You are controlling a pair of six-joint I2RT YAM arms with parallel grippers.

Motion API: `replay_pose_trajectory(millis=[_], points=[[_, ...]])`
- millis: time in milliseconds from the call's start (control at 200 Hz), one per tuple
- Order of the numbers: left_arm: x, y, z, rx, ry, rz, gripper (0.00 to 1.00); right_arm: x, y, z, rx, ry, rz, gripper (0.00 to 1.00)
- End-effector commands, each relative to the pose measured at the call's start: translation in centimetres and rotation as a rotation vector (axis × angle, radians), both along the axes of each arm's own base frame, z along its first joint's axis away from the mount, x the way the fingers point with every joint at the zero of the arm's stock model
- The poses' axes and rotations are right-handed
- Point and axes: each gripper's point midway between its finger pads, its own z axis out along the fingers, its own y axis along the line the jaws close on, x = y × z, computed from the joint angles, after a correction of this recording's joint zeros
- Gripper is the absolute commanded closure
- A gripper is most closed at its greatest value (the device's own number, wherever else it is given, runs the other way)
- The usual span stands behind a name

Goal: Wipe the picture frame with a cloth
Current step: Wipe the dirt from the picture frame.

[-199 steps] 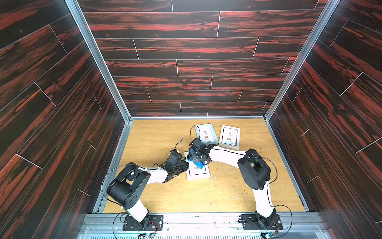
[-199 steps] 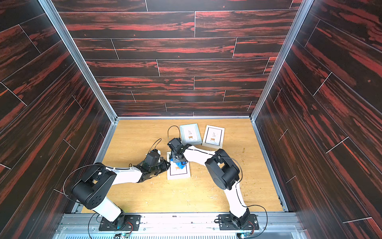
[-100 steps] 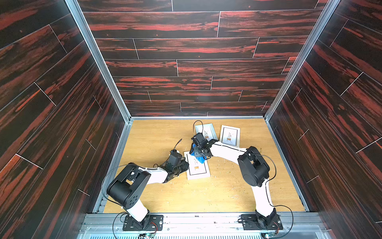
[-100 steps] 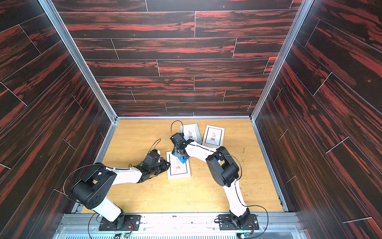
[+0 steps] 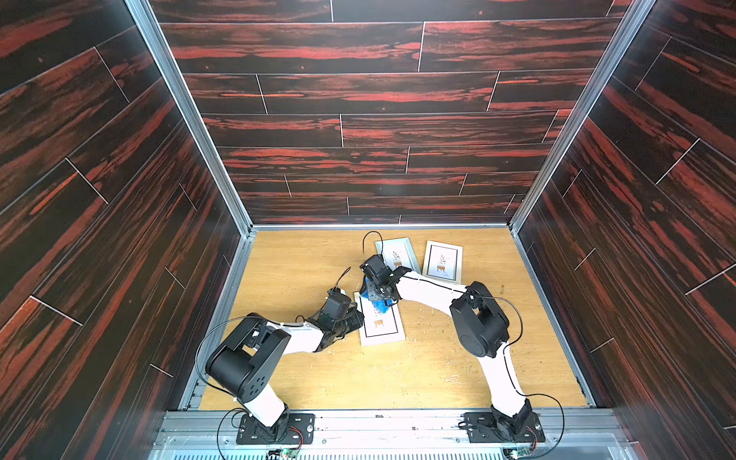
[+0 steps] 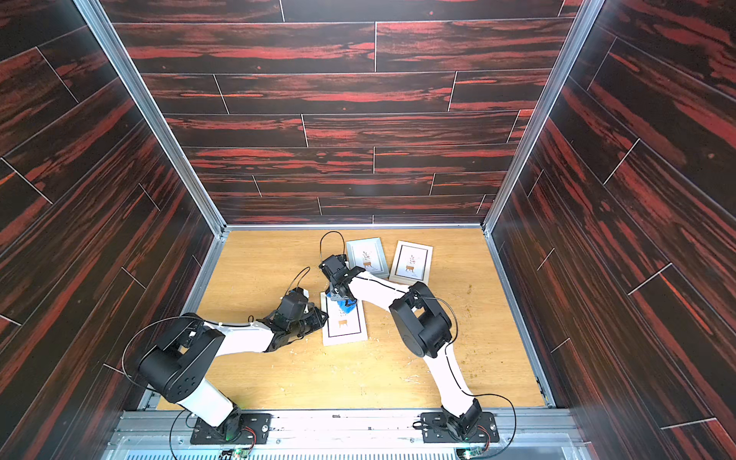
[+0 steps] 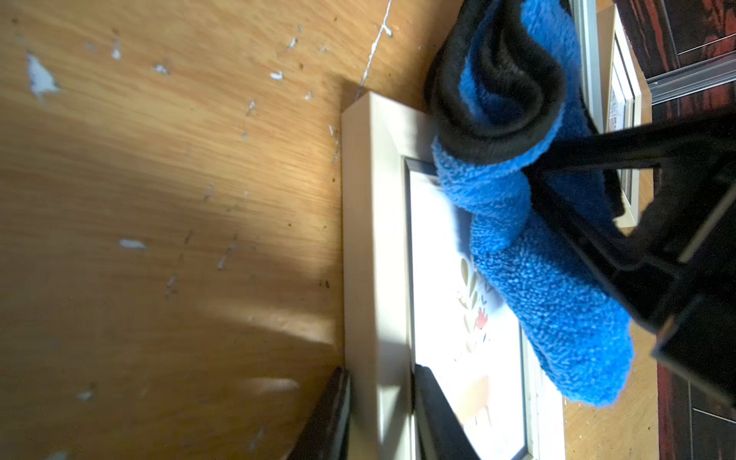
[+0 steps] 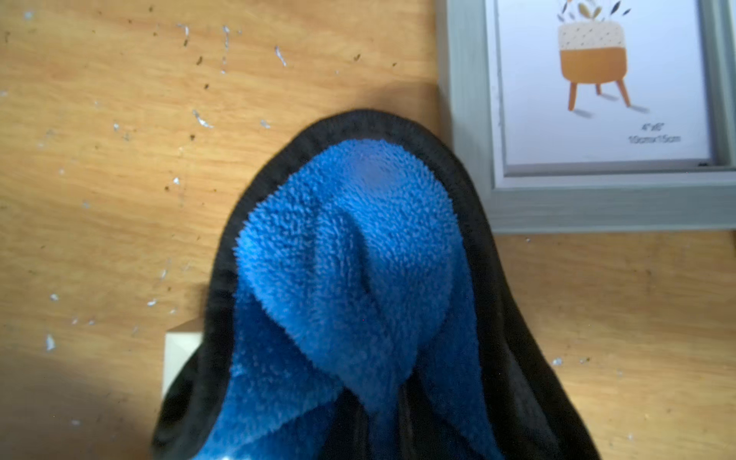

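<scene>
The only legible writing is on the white paper print [image 8: 597,151] inside the pale grey wooden picture frame [image 8: 470,119], in the right wrist view: two small blurred lines under a drawn orange pot, reading roughly 4"x6" and 10cmx15cm. The print in the white wooden picture frame [image 7: 374,239] is washed out, with no letters readable.

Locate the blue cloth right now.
In both top views the cloth is bunched in the right tool, over the far end of the white frame mid-table, nearer the robot than the grey frame.
</scene>
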Motion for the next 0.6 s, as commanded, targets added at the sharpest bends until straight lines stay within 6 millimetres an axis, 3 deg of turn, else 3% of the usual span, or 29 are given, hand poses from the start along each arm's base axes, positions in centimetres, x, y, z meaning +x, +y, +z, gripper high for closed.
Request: replay_pose_trajectory(millis=[0,80,210,301,436,596], points=[[-6.6,4.6,-7.0,0.203,0.304,0.015,0.71,-1.8,2.4,-0.8,0.004,0.04,0.055,1.0],[-6.7,4.7,-7.0,0.206,0.303,0.018,0.71,-1.7,1.9,-1.2,-0.008,0.05,0.04,1.0],[-6.7,4.7,-6.9,0.207,0.299,0.019,0.71,-1.0,-1.8,-1.3,-0.059,0.039,-0.009,1.0],[-6.8,4.7,-7.1,0.204,0.303,0.019,0.71,-1.9,-3.1,-0.6,-0.069,0.035,0.001,1.0],[-6.6,4.7,-7.0,0.205,0.301,0.019,0.71,-6.1,-3.8,-0.3,-0.068,0.057,0.018,1.0],[-6.6,4.7,-6.9,0.211,0.303,0.017,0.71,-11.6,-5.3,-2.4,-0.09,0.133,0.022,1.0]])
